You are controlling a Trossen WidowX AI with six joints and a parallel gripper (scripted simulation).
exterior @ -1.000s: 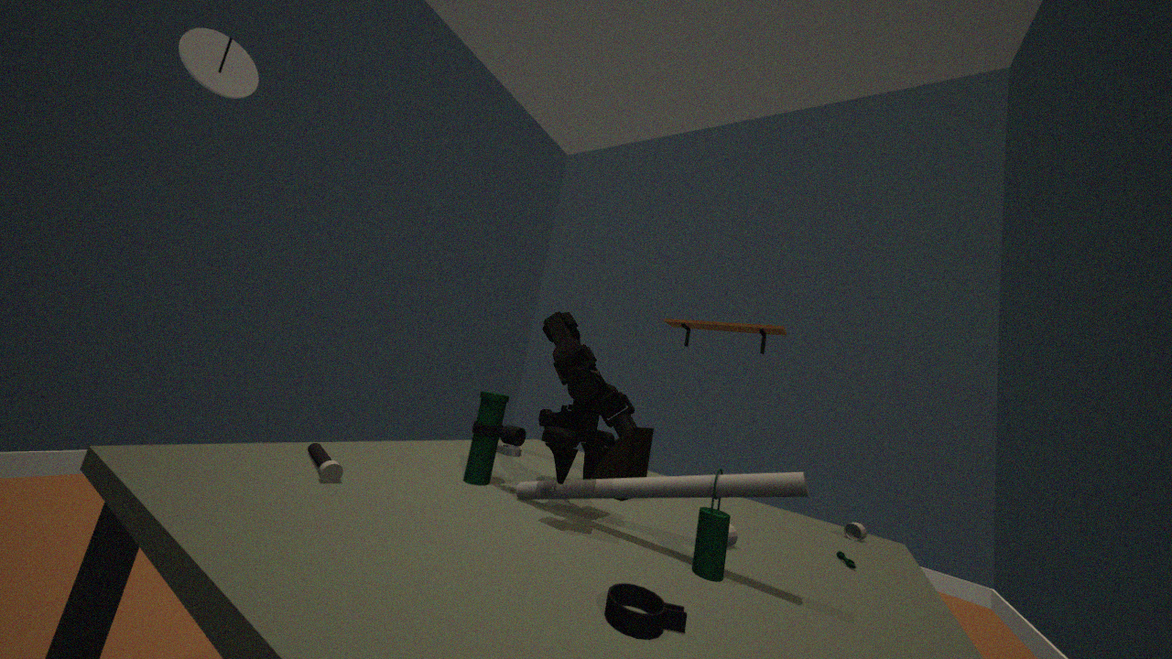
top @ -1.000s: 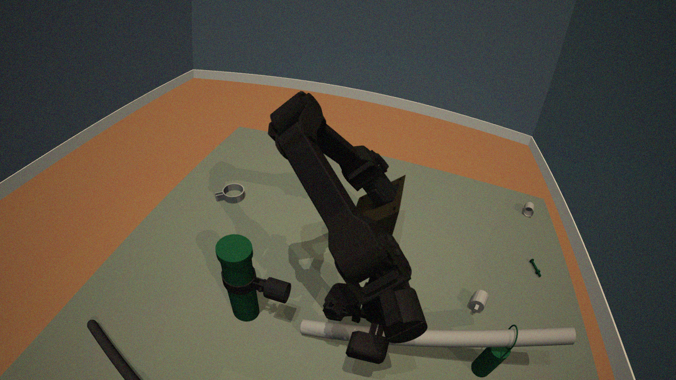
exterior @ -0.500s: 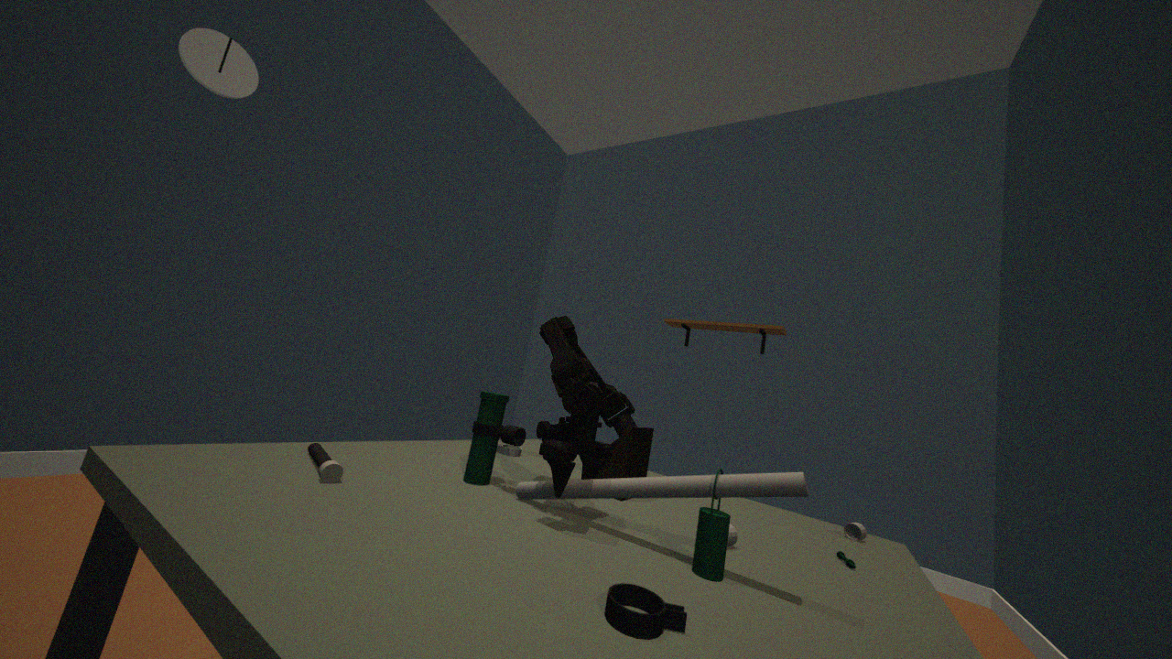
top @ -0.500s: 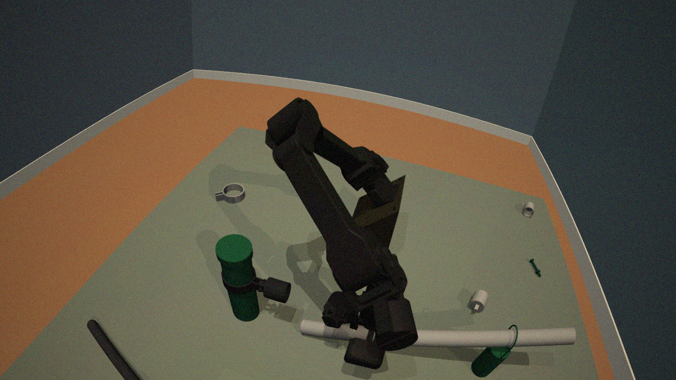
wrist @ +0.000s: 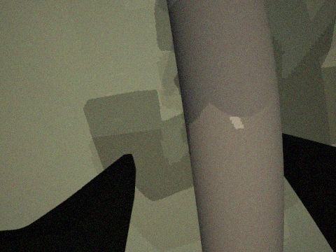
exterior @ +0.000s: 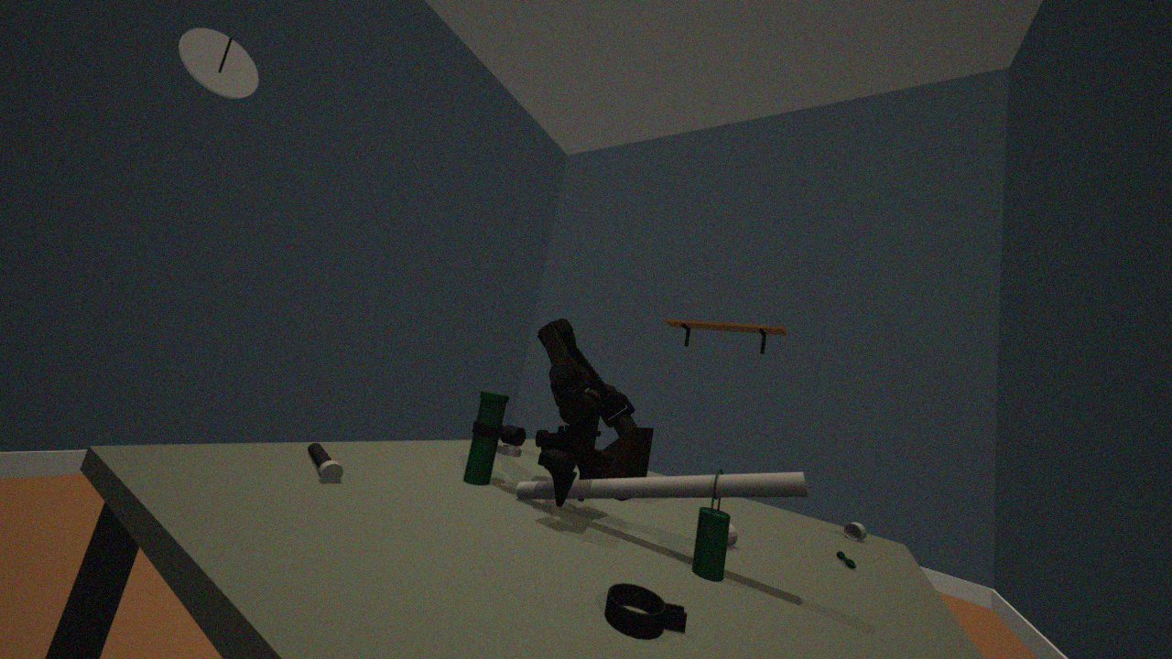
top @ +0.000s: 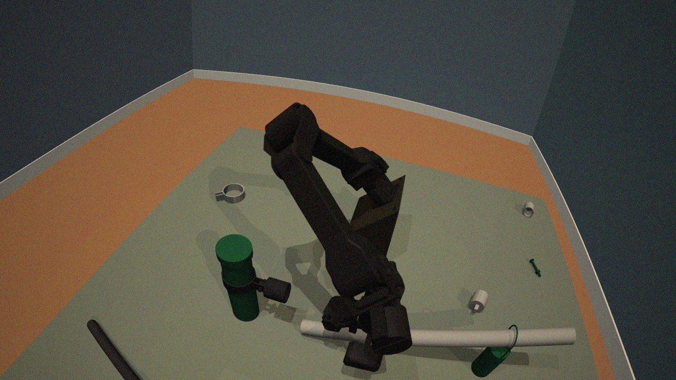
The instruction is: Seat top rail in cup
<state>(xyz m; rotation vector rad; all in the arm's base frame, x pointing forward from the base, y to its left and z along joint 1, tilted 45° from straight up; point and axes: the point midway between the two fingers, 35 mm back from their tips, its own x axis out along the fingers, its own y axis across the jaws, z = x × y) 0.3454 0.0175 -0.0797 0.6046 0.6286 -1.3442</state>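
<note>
Pale grey and straight, the top rail (top: 472, 337) lies sloping above the table (top: 156, 293), and I have the gripper (top: 351, 338) straddling it close to its cut end (top: 306, 326). From my wrist camera the rail (wrist: 234, 154) runs up the middle of the view with a dark finger (wrist: 84, 229) to one side and the other finger (wrist: 310, 182) on the opposite side; there is table visible between the left finger and the rail, so the claw is spread apart and gripping nothing.

That cut end points toward the black rail-end cup (top: 276, 288) but stops short of it, with a gap between them. The cup hangs off a dark brace band (top: 238, 283) wrapped around the big green post (top: 238, 278), and the band sits below the post cap (top: 233, 249), roughly at mid-height. Further along, the rail passes through the thin green loop (top: 513, 334) atop the small green post (top: 489, 361).

Loose parts lie well apart from the rail: a grey band ring (top: 232, 192), a black tube (top: 111, 349), two small white sleeves (top: 478, 300) (top: 528, 208), and a green bolt (top: 535, 266).
</note>
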